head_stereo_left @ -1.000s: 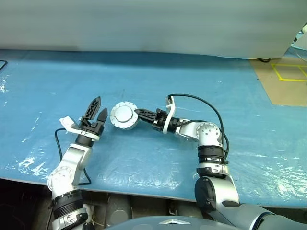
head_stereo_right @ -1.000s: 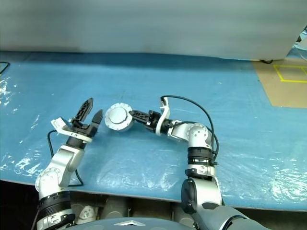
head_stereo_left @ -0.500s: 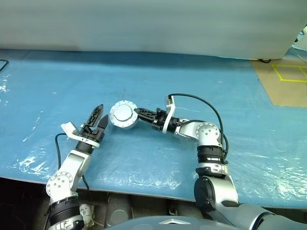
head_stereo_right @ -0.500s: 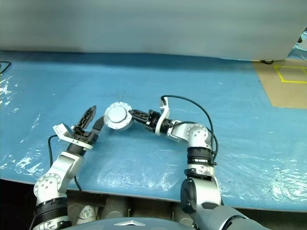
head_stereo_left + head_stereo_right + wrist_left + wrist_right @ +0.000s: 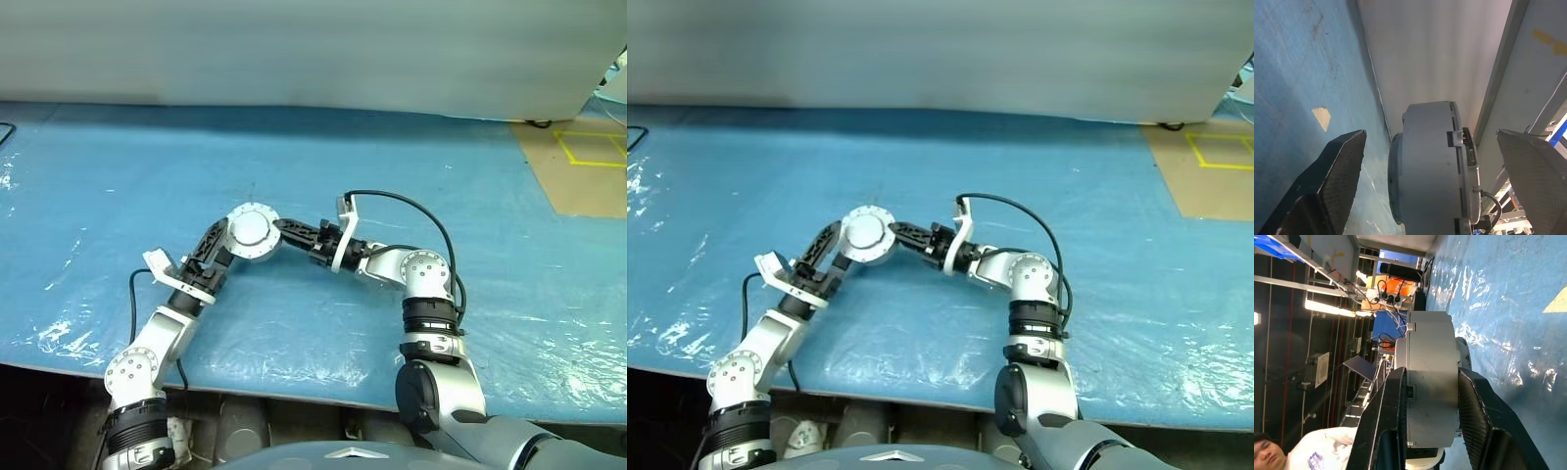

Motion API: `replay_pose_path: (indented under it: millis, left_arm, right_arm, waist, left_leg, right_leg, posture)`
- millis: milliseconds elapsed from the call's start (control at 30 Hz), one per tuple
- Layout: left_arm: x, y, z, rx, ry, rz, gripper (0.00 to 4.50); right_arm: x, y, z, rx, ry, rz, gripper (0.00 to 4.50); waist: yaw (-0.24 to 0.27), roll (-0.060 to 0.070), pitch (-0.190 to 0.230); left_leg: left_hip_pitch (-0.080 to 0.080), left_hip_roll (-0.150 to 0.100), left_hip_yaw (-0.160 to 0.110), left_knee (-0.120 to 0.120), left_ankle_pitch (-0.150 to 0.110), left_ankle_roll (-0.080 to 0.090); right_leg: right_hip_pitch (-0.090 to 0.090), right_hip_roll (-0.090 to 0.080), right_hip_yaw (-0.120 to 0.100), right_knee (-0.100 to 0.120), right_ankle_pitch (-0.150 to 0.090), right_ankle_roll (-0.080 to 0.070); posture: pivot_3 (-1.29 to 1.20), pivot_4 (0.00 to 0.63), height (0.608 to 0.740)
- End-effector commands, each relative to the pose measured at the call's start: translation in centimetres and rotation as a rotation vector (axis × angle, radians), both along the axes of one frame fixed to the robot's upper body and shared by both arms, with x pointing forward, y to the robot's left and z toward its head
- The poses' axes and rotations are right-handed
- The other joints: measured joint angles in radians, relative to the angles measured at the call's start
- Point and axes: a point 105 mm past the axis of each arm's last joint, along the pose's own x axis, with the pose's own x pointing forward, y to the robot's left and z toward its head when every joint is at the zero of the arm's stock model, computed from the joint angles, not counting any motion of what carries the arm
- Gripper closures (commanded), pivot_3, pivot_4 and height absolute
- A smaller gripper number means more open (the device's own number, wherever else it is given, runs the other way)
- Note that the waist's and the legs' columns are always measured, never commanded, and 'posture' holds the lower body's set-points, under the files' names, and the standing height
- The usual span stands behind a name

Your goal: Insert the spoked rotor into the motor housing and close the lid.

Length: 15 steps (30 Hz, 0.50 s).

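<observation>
The motor housing [image 5: 251, 233], a short round pale-grey cylinder with small tabs round its rim, hangs well above the blue table with its flat face turned up toward me. My right gripper [image 5: 279, 230] reaches in from the right and is shut on its two flat faces [image 5: 1430, 382]. On the housing's left my left gripper [image 5: 227, 243] is open. Its fingers [image 5: 1342, 166] straddle the housing [image 5: 1432, 166], with a gap showing on each side. The spoked rotor and the lid are out of view.
The table wears a blue plastic sheet [image 5: 118, 176], wrinkled near its front edge. A grey wall [image 5: 294, 49] closes the back. Tan floor with yellow tape [image 5: 588, 157] lies at the far right. A person in a white shirt [image 5: 1312, 455] appears in the right wrist view.
My left gripper has swung right and slightly down, from beside the housing to straddling it. It stayed open. The right gripper and the housing kept still.
</observation>
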Motion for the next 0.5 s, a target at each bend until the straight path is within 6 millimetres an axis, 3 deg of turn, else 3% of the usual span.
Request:
replay_pose_path:
  millis: [33,233,333,467,500]
  left_arm:
    - [-0.1,-1.1,1.2,-0.009,-0.057,-0.052,0.01]
    - [-0.3,-2.8,0.2,0.062,-0.033,-0.146,0.01]
    - [-0.2,-2.9,0.0,0.07,-0.022,-0.156,0.57]
    - [-0.3,-3.0,0.2,0.077,-0.038,-0.17,1.89]
    - [-0.3,-2.9,0.3,0.075,-0.041,-0.167,1.99]
  right_arm:
    - [-0.8,1.1,3.0,0.106,-0.077,0.071,3.28]
    - [-0.9,1.3,3.0,0.101,-0.081,0.078,3.28]
    - [-0.8,1.3,3.1,0.101,-0.085,0.074,3.28]
    - [-0.7,1.3,3.1,0.1,-0.085,0.071,3.28]
    - [-0.7,1.3,3.1,0.099,-0.085,0.07,3.28]
  waist:
    - [0.0,0.0,0.0]
    - [0.0,0.0,0.0]
    - [0.001,0.0,0.0]
    - [0.0,0.0,0.0]
    - [0.0,0.0,0.0]
  left_leg:
    - [0.0,0.0,0.0,0.0,0.0,0.0]
    - [0.0,0.0,0.0,0.001,0.0,0.0]
    - [0.0,0.0,0.0,0.001,0.0,0.0]
    - [0.001,0.0,0.0,0.001,0.0,0.0]
    - [0.001,0.0,0.0,0.001,0.0,0.0]
  right_leg:
    - [0.0,0.0,0.0,0.0,0.0,0.0]
    - [0.0,0.0,0.0,0.001,0.0,0.0]
    - [0.0,0.0,0.0,0.002,0.0,0.0]
    - [0.0,0.0,0.0,0.002,0.0,0.0]
    - [0.0,0.0,0.0,0.002,0.0,0.0]
  posture:
    - [0.0,0.15,0.74]
    - [0.0,0.15,0.74]
    - [0.0,0.15,0.74]
    - [0.0,0.15,0.74]
    - [0.0,0.15,0.74]
